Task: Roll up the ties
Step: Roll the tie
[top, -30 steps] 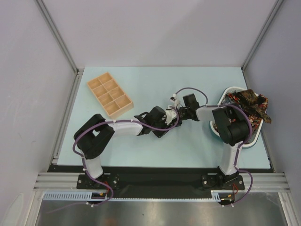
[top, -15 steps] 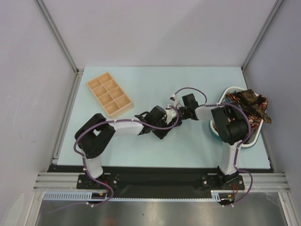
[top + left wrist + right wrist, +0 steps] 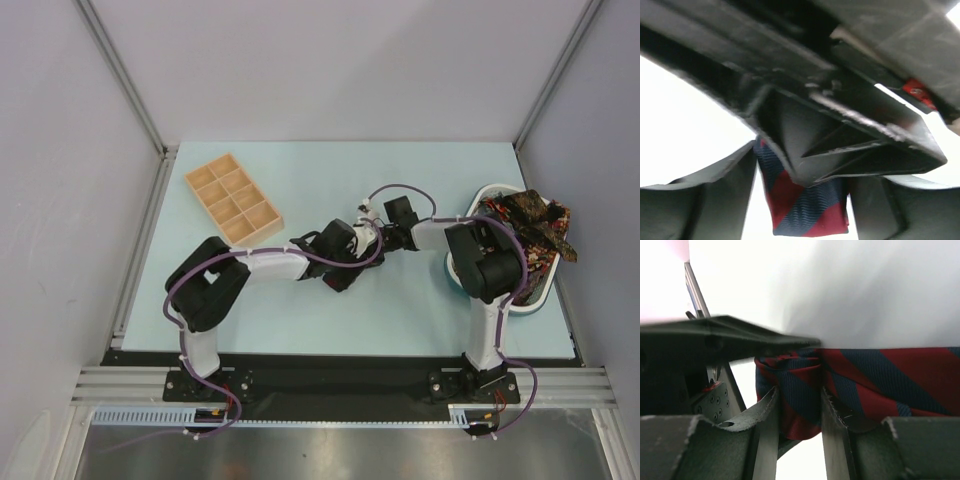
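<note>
A navy tie with red diagonal stripes (image 3: 875, 375) is partly rolled, and its rolled end (image 3: 799, 390) sits pinched between my right gripper's (image 3: 799, 415) two fingers, which are shut on it. The free stretch runs off to the right of that view. In the left wrist view the same tie (image 3: 807, 205) hangs between the spread fingers of my left gripper (image 3: 802, 200), with a bright gap beside the left finger (image 3: 715, 200); that gripper is open. Both grippers meet nose to nose at mid-table (image 3: 372, 238), hiding the tie from above.
More ties (image 3: 530, 225) are heaped in a white basket (image 3: 490, 188) at the right edge, behind the right arm's elbow. A wooden compartment tray (image 3: 233, 200) lies at the back left. Metal frame posts stand at the table's corners.
My left gripper has opened off the tie while my right gripper has closed on the rolled end. The right gripper shifted slightly left and the left one slightly right, both away from the bases.
</note>
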Controlling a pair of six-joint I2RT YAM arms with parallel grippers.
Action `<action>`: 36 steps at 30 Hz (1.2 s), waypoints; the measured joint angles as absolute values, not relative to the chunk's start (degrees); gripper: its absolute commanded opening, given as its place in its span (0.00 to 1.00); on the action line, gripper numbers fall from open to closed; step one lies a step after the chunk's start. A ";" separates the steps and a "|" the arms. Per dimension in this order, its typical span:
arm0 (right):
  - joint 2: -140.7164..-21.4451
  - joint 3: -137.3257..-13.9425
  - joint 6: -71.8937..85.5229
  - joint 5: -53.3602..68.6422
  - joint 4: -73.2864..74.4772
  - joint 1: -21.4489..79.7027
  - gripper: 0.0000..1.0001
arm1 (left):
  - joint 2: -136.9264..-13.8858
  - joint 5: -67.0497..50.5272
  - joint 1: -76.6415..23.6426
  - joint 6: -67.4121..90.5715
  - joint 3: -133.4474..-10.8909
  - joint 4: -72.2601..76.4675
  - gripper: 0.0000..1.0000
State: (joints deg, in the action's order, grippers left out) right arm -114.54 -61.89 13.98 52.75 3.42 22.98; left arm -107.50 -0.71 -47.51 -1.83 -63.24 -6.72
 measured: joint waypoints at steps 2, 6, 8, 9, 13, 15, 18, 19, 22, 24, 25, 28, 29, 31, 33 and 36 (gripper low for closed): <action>-114.76 -62.22 13.91 52.77 3.46 23.03 0.33 | -107.53 -0.97 -47.64 -1.93 -63.24 -6.81 0.59; -114.76 -62.30 14.13 52.47 3.36 23.07 0.39 | -107.53 -1.76 -47.83 -2.61 -63.24 -6.96 0.48; -114.76 -62.33 14.17 52.42 3.38 23.07 0.43 | -107.53 -1.85 -47.83 -2.63 -63.24 -7.01 0.45; -114.76 -62.33 14.24 52.31 3.27 23.03 0.45 | -107.53 -1.87 -47.83 -2.66 -63.24 -7.03 0.44; -114.54 -61.30 15.44 52.38 1.23 22.61 0.47 | -107.53 -1.89 -47.83 -2.66 -63.24 -7.05 0.40; -113.97 -60.18 16.45 52.31 -0.38 22.31 0.47 | -107.53 -1.93 -47.86 -2.63 -63.24 -7.03 0.40; -112.64 -58.02 18.02 51.51 -3.33 21.63 0.48 | -107.57 -1.93 -47.90 -2.61 -63.24 -6.98 0.39; -112.12 -57.25 18.50 51.20 -4.27 21.45 0.50 | -107.59 -1.91 -47.90 -2.57 -63.24 -6.96 0.40; -109.60 -54.13 19.90 50.15 -6.81 20.32 0.50 | -107.63 -1.87 -47.88 -2.37 -63.24 -6.87 0.39; -107.77 -51.83 20.80 49.45 -8.03 19.11 0.50 | -107.72 -1.80 -47.88 -2.13 -63.33 -6.90 0.39; -107.07 -51.07 21.06 49.04 -8.36 18.59 0.51 | -107.83 -1.72 -47.88 -2.00 -63.51 -7.03 0.39; -103.68 -47.88 21.47 46.02 -9.08 16.78 0.52 | -107.96 -1.69 -47.83 -1.89 -63.83 -7.44 0.39; -102.30 -46.81 21.58 44.71 -9.34 16.34 0.52 | -107.98 -1.67 -47.81 -1.83 -63.90 -7.53 0.39; -98.63 -44.31 21.87 41.67 -9.96 15.57 0.52 | -108.03 -1.43 -47.81 -1.52 -64.10 -7.86 0.38; -93.89 -41.80 22.02 38.76 -10.61 15.53 0.53 | -108.20 -1.28 -47.81 -1.43 -64.40 -8.23 0.38; -84.27 -37.93 21.96 32.29 -11.46 15.75 0.55 | -108.51 -1.08 -47.81 -1.04 -65.12 -9.17 0.38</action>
